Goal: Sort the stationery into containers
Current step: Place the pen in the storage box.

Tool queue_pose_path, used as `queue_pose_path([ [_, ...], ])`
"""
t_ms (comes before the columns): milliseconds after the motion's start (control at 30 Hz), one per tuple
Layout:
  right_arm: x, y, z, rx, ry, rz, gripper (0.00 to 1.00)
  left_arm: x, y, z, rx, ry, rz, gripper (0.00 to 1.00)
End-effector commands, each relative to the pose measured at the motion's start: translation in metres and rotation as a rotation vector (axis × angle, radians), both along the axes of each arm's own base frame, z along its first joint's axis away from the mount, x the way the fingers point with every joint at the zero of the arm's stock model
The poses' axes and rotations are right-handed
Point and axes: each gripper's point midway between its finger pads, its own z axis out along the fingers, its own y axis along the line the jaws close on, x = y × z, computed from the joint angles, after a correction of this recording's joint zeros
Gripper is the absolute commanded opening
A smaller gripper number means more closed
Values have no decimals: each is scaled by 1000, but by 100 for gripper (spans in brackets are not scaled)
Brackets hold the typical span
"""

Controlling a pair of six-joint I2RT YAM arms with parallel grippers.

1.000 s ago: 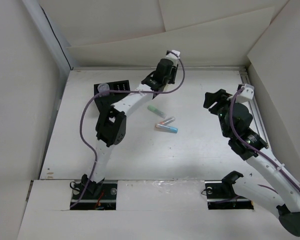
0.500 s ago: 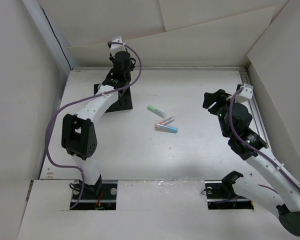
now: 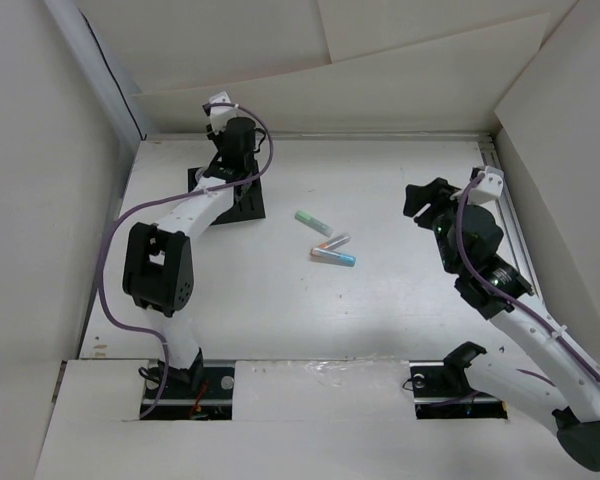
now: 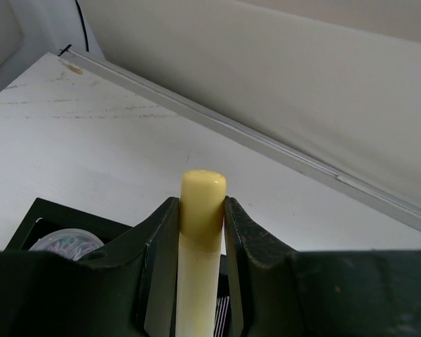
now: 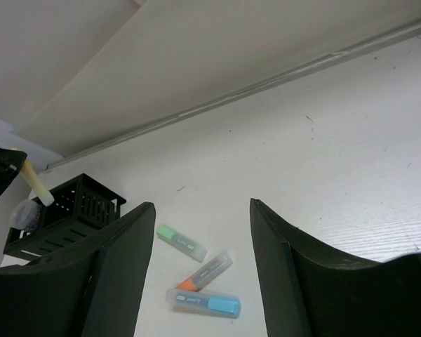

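Observation:
My left gripper (image 3: 223, 172) is shut on a yellow marker (image 4: 202, 210), held upright over the black organizer (image 3: 248, 203) at the back left. The left wrist view shows the organizer's rim (image 4: 49, 217) just below the fingers, with a round clear piece (image 4: 67, 242) in one compartment. The marker's lower end is hidden. A pale green marker (image 3: 311, 221), a pinkish-grey one with an orange end (image 3: 334, 242) and a clear one with a blue end (image 3: 335, 257) lie mid-table. My right gripper (image 3: 420, 200) is open and empty, raised to their right.
The right wrist view looks between its open fingers (image 5: 203, 205) at the three markers (image 5: 203, 302), with the organizer off to the left and the yellow marker (image 5: 36, 184) above it. White walls close the table at the back and both sides.
My left arm has swung from the back middle to the left and now hangs over the organizer, the yellow marker in its fingers. The right arm has barely moved.

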Motion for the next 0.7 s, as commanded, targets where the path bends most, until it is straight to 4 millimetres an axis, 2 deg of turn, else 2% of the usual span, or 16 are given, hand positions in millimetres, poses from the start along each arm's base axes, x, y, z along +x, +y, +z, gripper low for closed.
queue_pose_path([
  [0,3,0,13,15,-45,3,62,7,8,15,5,-60,50,22],
  [200,3,2,13,15,-45,12,62,14,10,-7,33,-39,67,23],
  [533,3,2,13,15,-45,12,62,20,7,-15,37,-29,67,23],
  [667,3,2,13,15,-45,12,62,18,8,-30,41,-1,68,23],
])
